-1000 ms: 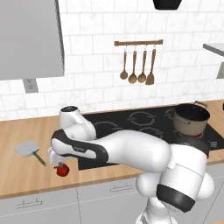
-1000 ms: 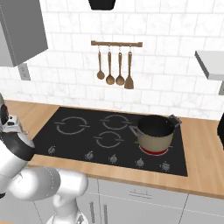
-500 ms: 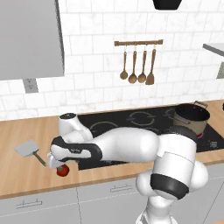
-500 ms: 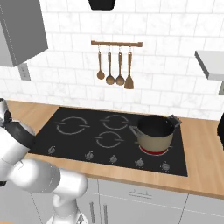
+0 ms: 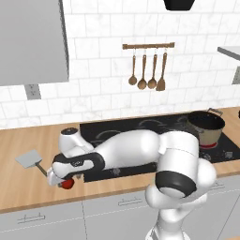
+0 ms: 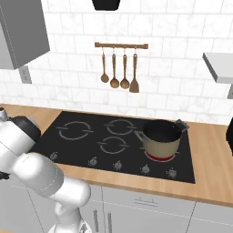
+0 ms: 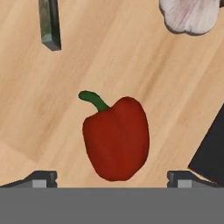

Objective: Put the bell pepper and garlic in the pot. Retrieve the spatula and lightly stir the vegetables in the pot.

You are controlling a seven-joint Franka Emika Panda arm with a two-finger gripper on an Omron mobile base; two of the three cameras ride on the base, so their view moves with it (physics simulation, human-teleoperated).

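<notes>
My end effector [image 7: 112, 177] hangs w/ jaws spread wide, nothing held, over the bell pepper [image 7: 116, 138] lying on the tabletop [image 7: 131, 65]; garlic [image 7: 189, 15] nearby, spatula [image 5: 29, 160] just beside.

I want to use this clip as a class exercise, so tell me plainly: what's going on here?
The white arm is stretched down to the wooden counter left of the stove, its open gripper poised right over the bell pepper, one fingertip on each side, not closed on it. The garlic lies close by on the counter, and the spatula beside them. The pot sits on a red-glowing burner, nothing visible in it.
</notes>
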